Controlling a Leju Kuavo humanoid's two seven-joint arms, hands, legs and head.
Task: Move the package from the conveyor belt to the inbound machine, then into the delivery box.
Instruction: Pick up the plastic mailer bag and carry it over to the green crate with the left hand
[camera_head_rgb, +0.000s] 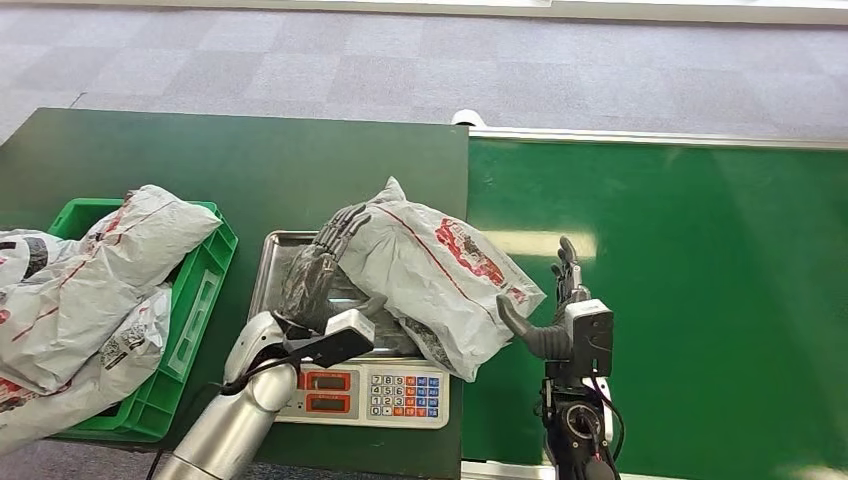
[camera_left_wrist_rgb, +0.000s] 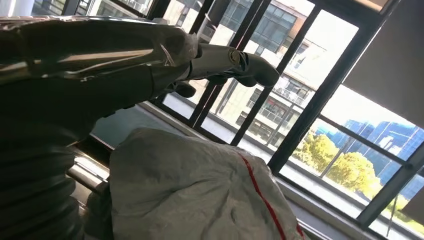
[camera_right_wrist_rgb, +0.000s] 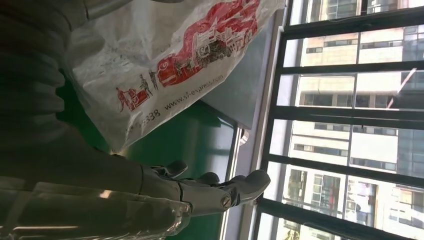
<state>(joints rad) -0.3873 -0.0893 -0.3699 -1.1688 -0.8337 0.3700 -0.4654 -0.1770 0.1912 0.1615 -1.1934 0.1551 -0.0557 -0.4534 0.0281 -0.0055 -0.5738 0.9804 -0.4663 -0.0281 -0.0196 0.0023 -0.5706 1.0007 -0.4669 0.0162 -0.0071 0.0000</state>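
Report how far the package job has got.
Done: the grey package is off the green conveyor belt and lies on the scale. In hand: the left hand rests against it; the right hand stands open beside it. Left: moving it into the green crate.

Dark green table (camera_head_rgb: 250, 160), green crate (camera_head_rgb: 205, 290), scale (camera_head_rgb: 375, 392)

My left hand (camera_head_rgb: 322, 268) lies against the near-left side of the grey courier bag (camera_head_rgb: 440, 270) on the weighing scale (camera_head_rgb: 372, 388), fingers (camera_head_rgb: 345, 225) stretched up along it. My right hand (camera_head_rgb: 565, 315) stands open just right of the bag's corner, over the green conveyor belt (camera_head_rgb: 700, 300). Left of my left fingers, a green crate (camera_head_rgb: 195, 300) holds more bags.
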